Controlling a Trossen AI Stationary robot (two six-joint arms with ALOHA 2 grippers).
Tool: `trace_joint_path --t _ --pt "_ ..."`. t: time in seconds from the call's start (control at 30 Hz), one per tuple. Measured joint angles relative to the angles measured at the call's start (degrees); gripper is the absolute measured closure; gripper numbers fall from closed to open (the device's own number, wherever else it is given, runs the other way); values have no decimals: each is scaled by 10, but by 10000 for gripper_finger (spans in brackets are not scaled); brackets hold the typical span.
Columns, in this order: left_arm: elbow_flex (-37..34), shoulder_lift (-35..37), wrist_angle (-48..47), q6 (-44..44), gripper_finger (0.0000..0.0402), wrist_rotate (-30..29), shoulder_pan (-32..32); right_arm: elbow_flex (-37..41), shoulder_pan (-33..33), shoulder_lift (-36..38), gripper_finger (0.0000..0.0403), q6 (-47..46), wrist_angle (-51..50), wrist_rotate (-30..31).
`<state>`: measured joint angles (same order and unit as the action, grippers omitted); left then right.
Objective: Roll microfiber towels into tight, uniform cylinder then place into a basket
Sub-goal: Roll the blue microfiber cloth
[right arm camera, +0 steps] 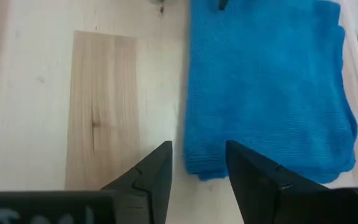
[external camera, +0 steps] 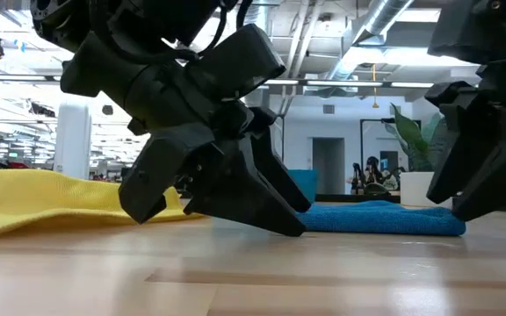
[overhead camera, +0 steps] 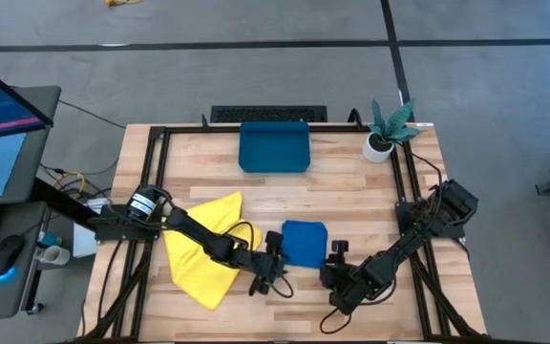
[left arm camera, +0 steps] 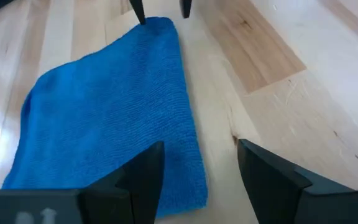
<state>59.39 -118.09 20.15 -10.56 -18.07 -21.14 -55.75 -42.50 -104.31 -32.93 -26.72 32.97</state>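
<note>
I hold the left gripper (overhead camera: 273, 272) and right gripper (overhead camera: 337, 268) spread, empty, flanking the folded blue towel (overhead camera: 304, 242) lying flat between them, ready to start rolling from its near edge.

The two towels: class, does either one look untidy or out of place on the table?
Yes. The yellow towel lies crumpled and skewed under the left arm, one corner pointing toward the table's near edge. The blue towel sits folded flat between the left gripper and right gripper. The basket is empty.
</note>
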Motion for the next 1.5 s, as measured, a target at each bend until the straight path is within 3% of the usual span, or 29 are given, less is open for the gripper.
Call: trace_joint_path --t 0.2,0.53,1.0,1.17,1.37,1.5 --pt "3 1 -25 -14 207 -41 0 0 0 0 232 0 0 -1" --pt "3 2 -44 10 217 1 23 0 11 0 230 4 6 -25" --pt "1 -1 -54 33 374 5 25 39 30 2 237 -1 54 -48" --pt "1 0 -55 76 395 24 27 39 33 2 280 -10 58 -63" --pt "8 0 -62 137 387 70 27 39 37 4 379 -20 63 -97" --pt "45 -1 -118 181 386 136 25 28 37 3 383 -41 66 -115"
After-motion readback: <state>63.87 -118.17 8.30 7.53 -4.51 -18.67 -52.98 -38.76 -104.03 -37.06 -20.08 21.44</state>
